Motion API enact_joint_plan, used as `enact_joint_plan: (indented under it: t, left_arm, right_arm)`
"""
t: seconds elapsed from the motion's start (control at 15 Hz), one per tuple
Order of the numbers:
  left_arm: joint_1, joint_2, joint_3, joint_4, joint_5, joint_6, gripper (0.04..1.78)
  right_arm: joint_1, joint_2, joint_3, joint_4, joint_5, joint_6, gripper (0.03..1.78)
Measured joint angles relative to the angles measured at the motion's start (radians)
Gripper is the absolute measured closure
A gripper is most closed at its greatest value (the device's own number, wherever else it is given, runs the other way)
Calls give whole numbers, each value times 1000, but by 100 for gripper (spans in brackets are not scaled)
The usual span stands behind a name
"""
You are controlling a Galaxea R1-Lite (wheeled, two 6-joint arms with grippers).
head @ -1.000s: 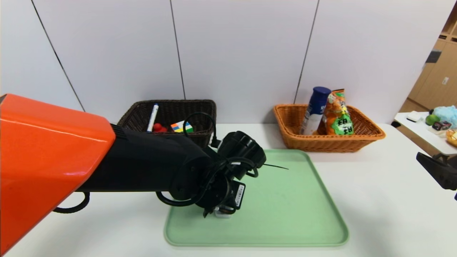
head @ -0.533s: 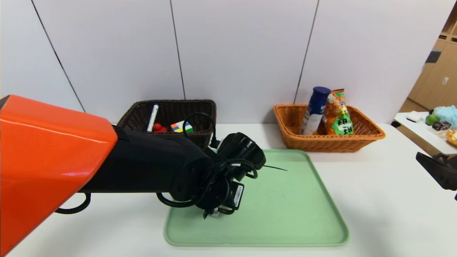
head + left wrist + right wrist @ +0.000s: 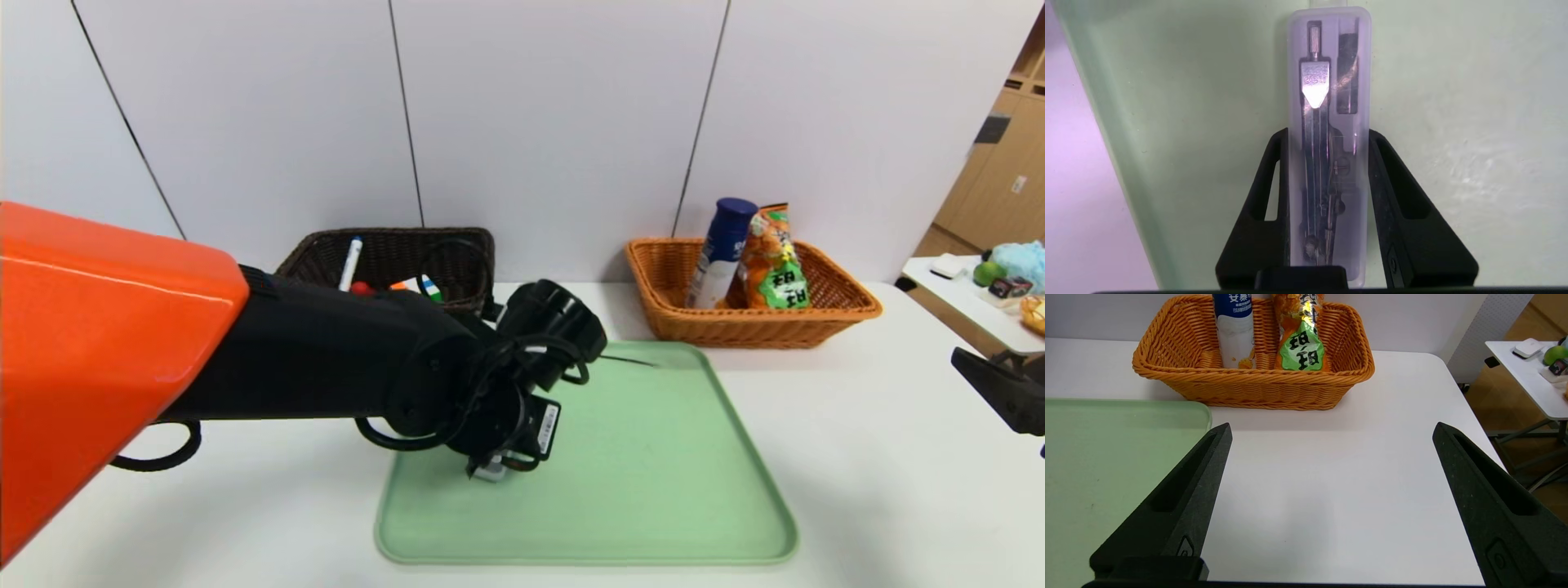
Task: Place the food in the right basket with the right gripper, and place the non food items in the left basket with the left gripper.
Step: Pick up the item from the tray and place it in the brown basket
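Two baskets beyond tray (image 3: 653, 490); left end effector (image 3: 1327, 136) clamping compass case (image 3: 1329, 81) (right end effector (image 3: 1331, 433) wide).

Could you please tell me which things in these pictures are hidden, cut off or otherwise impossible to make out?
- Head view: the left pincer's clear plastic compass case is mostly hidden by the arm.
- Head view: the dark wicker basket has its contents partly covered by the arm.
- Head view: the right pincer is cut off by the edge.
- Left wrist view: the case's near end is partly covered by the pincer.
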Motion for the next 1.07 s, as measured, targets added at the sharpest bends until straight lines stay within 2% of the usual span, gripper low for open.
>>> enact_joint_plan:
  t: [0.2, 0.6, 0.73, 0.87, 1.07]
  left_arm:
    - [26, -23, -66, -5, 39, 43, 123]
    - [60, -93, -173, -7, 43, 72, 123]
    - [118, -111, -256, -9, 42, 113, 123]
    - [225, -114, -325, -37, 39, 184, 123]
    - [333, -79, -352, -204, 29, 256, 123]
  right_arm:
    - [0, 1, 0, -1, 0, 0, 12]
    - [0, -1, 1, 0, 0, 0, 12]
    - [0, -3, 5, -1, -2, 0, 12]
    - [0, -4, 11, -3, -1, -1, 12]
    - [0, -6, 13, -3, -1, -3, 12]
